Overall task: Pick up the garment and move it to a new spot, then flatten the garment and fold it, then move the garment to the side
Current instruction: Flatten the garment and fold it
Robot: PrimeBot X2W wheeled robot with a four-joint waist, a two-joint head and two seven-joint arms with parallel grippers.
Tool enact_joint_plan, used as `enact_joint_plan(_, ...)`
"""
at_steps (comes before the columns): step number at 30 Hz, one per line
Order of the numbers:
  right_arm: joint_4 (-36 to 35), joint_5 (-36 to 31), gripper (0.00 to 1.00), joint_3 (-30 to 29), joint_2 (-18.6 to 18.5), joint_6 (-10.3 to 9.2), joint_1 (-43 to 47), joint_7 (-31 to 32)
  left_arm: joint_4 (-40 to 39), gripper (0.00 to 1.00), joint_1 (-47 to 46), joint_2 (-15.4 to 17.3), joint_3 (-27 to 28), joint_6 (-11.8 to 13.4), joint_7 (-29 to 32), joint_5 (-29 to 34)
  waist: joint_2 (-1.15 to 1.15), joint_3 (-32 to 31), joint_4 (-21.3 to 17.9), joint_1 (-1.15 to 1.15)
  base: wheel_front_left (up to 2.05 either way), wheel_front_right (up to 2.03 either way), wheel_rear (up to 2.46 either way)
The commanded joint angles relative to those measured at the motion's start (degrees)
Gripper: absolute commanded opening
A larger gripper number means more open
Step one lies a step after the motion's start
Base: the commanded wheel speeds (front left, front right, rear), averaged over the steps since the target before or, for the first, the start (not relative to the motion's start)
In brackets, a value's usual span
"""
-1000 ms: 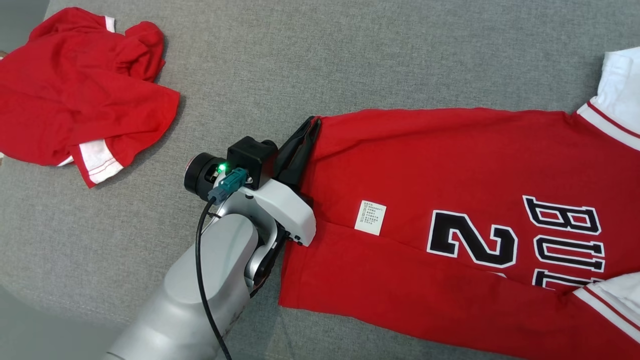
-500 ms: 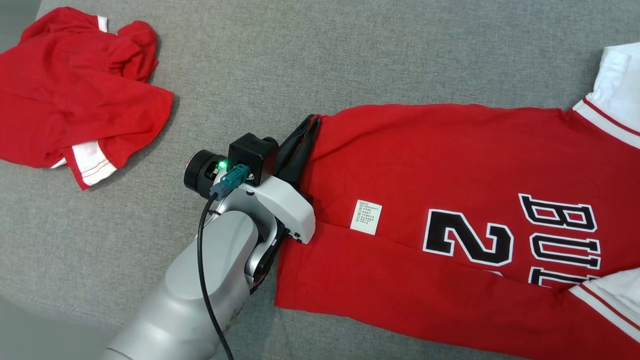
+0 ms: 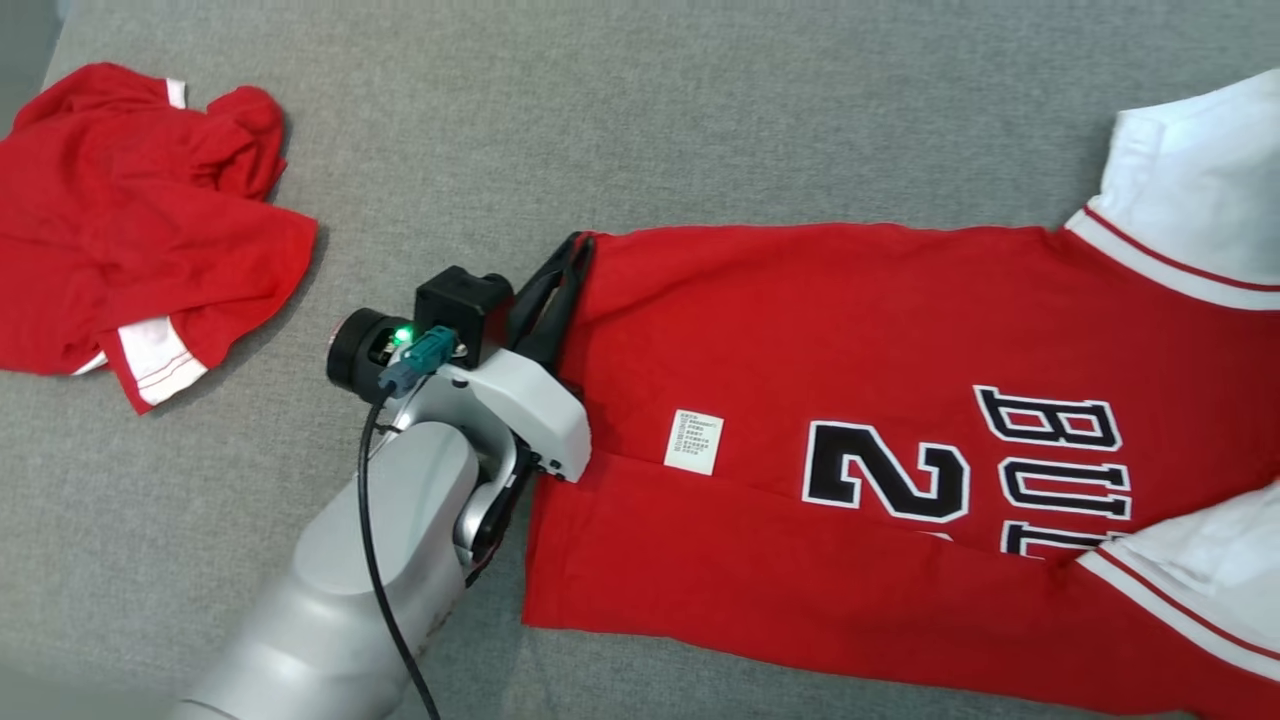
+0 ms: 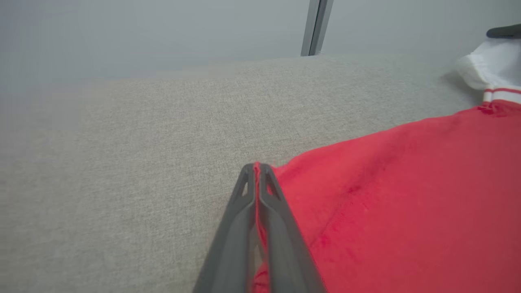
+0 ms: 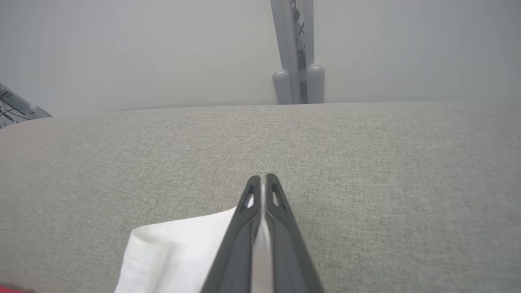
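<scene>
The red jersey (image 3: 850, 330) lies flat on the grey surface (image 3: 700, 120), my left claw (image 4: 256, 165) clenched on its hem corner (image 4: 285, 171), my right claw (image 5: 263, 177) clenched on its white sleeve (image 5: 175, 244), and I fear uneven pulling by the 2 could slip the thin fabric free.

Left arm (image 3: 330, 590) reaching in from near left, pale forearm slanting toward centre, black cable (image 3: 375, 560) running along it. Left wrist (image 3: 500, 400) cocked, green light lit. Left gripper (image 3: 577, 243) low, fingers pressed tight, tips pointing far and right, red garment (image 3: 800, 320) hem pinched between. Right gripper (image 5: 263, 177) closed as well, low and level, white cloth of garment nipped between fingers.
</scene>
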Motion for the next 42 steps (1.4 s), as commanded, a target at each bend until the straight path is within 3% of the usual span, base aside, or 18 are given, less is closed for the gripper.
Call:
enact_joint_plan(1, -0.84, 1.02, 0.00, 0.84, -0.01, 0.00, 1.30, -1.00, 0.25, 0.00, 0.20, 0.90, 0.34, 0.16, -0.29, -0.19, 0.00, -1.61, -1.62, 0.00, 0.00, 0.00, 0.00)
enact_joint_plan(10, -5.32, 6.95, 0.00, 4.19, 0.01, 0.00, 4.93, -3.95, 1.30, 0.00, 1.30, 5.24, 0.36, 0.15, 0.43, 0.18, 0.00, -6.79, -6.69, 0.00, 0.00, 0.00, 0.00)
enact_joint_plan(21, -13.28, 14.21, 0.00, 6.35, -1.90, 0.00, 15.05, -2.77, 0.01, 0.00, 4.62, 9.81, -1.54, -0.47, 2.29, 1.09, 0.00, -12.69, -10.81, 0.00, 0.00, 0.00, 0.00)
enact_joint_plan(42, -22.34, 19.55, 0.00, 2.53, -5.20, 0.00, 28.85, 6.59, -13.00, 0.00, 12.78, 20.07, -5.84, -1.31, 8.57, 2.54, 0.00, -17.02, -11.75, 0.00, 0.00, 0.00, 0.00)
